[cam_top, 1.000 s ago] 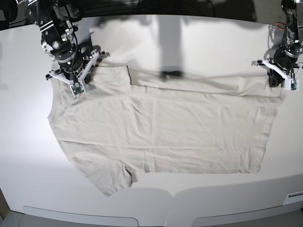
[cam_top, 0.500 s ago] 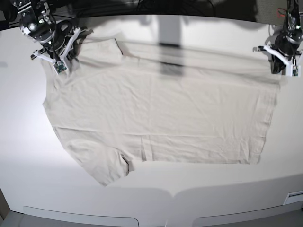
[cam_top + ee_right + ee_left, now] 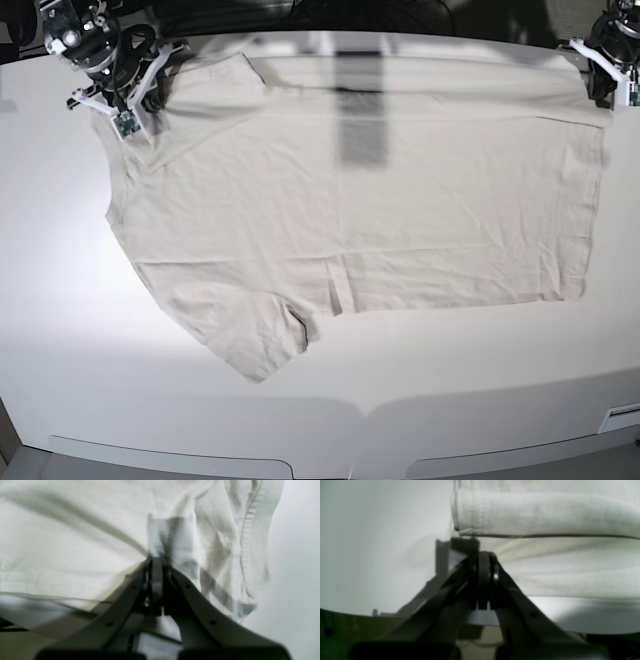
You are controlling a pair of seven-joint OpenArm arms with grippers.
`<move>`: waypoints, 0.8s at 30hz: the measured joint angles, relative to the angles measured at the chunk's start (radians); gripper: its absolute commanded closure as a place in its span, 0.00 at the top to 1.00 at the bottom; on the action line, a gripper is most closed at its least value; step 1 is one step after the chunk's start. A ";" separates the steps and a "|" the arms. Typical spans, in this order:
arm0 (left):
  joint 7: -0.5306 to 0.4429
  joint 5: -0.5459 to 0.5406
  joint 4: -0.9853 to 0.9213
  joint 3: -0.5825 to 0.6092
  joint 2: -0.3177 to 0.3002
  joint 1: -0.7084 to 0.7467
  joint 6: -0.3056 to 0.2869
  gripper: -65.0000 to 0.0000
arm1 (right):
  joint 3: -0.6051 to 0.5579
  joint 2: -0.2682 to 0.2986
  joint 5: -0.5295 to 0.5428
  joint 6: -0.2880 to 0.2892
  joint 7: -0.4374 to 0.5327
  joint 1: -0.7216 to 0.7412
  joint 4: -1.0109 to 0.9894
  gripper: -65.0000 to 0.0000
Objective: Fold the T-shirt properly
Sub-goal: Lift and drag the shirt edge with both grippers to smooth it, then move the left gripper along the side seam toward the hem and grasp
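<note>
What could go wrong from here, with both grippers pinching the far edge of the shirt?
1. The left gripper is shut on little cloth right at the hem corner of the T-shirt; that could slip free.
2. The right gripper pinches bunched fabric beside the ribbed collar, so creases may get folded in.
3. One sleeve lies skewed toward the near table edge and may fold unevenly.

free: bare table (image 3: pixel 480 380) along near edge, both sides | blocked: T-shirt (image 3: pixel 380 220) spread across the middle
</note>
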 measured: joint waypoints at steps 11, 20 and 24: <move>0.089 0.023 0.122 -0.043 0.006 0.014 0.013 0.00 | 0.001 0.000 -0.037 -0.006 -0.015 -0.037 0.061 0.00; 0.045 -0.009 0.253 -0.178 0.003 0.008 0.016 0.00 | 0.001 0.000 -0.081 -0.022 -0.017 0.023 0.157 0.00; 0.037 -0.075 0.251 -0.195 -0.008 -0.034 0.015 0.00 | 0.000 0.000 -0.051 -0.023 -0.019 0.094 0.157 0.00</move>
